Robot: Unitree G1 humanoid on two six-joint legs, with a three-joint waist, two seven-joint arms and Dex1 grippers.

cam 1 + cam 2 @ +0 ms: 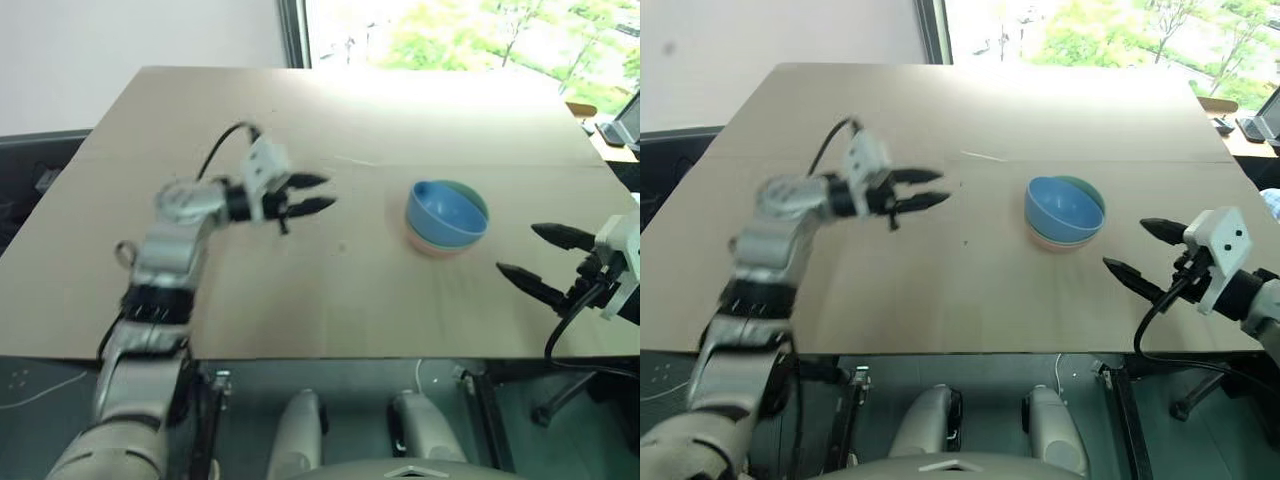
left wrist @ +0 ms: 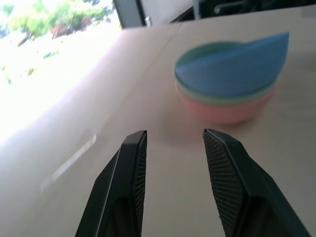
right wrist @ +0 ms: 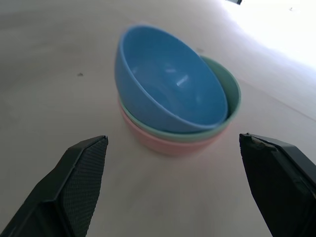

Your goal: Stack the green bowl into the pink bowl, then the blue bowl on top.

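Left eye view: the stack sits on the table (image 1: 330, 300) at about 2 o'clock from centre; pink bowl (image 1: 432, 245) at the bottom, green bowl (image 1: 480, 204) nested in it, blue bowl (image 1: 443, 216) on top but tilted, one rim riding high, not seated; left gripper (image 1: 308, 195) at 9 o'clock of the stack, well apart, jaws part open, empty; right gripper (image 1: 540, 258) at 4 o'clock of it, near, jaws spread wide, empty.

Right eye view: same layout; nothing touches the bowls.

Left wrist view: fingers (image 2: 126, 187) parted on bare table; blue bowl clearly canted over the green rim.

Right wrist view: fingers (image 3: 74, 182) wide, flanking the stack from short of it.

Judgement: thin smooth plastic, so light, stiff, slippery; a shove would likely slide the whole stack; the raised blue rim looks like the spot to pinch or press, gently, straight down.
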